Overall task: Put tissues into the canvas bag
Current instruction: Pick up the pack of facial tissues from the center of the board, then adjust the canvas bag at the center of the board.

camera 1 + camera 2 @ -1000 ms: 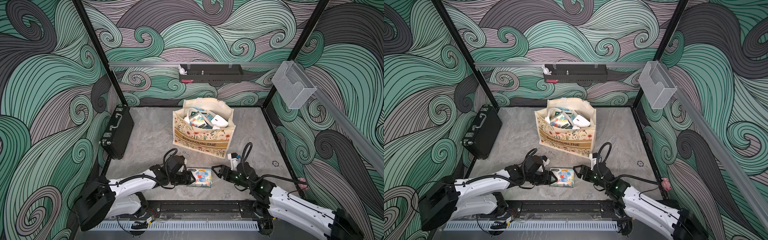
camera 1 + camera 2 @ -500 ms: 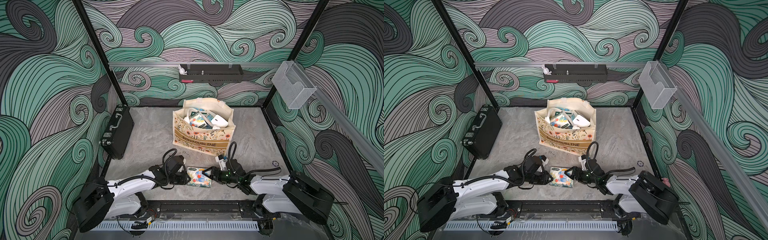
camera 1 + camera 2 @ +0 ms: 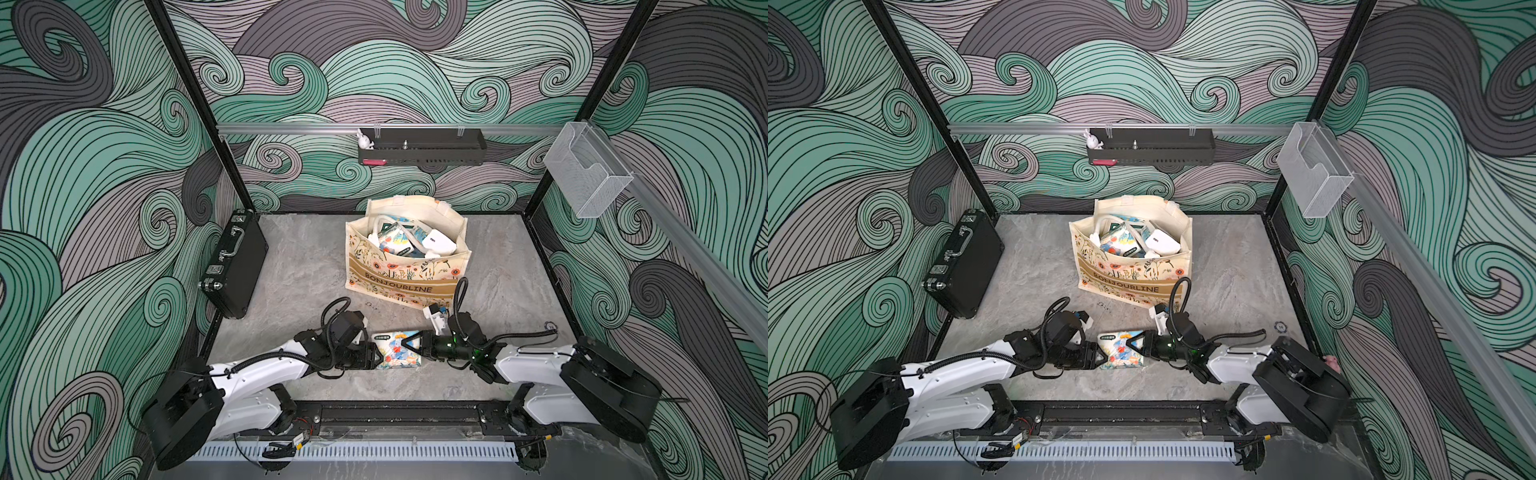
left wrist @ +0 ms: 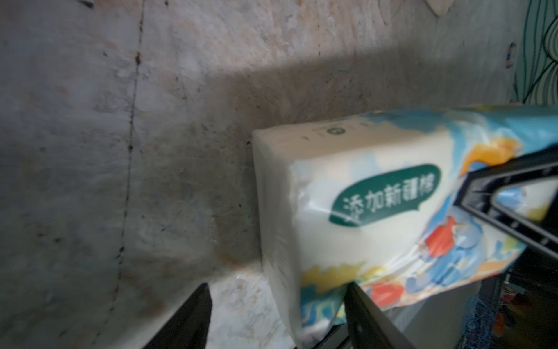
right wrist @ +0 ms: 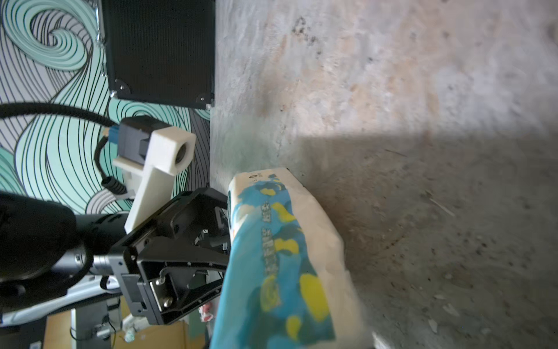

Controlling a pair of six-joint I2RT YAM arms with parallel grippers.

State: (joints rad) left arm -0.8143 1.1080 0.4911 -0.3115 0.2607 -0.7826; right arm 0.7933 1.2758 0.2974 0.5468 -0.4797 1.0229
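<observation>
Reaching low over grey tabletop (image 3: 299,257) between swirl-patterned walls (image 3: 374,62), right gripper (image 3: 405,345) clamps the tissue pack (image 3: 392,360); left gripper (image 3: 377,353) gapes just beside it.

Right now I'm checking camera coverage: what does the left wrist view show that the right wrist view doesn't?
Left wrist only: the readable green label on the tissue pack. Right wrist only: the black briefcase, the left tool and its wrist camera. Both: that cartoon-printed pack and the grey tabletop.
</observation>
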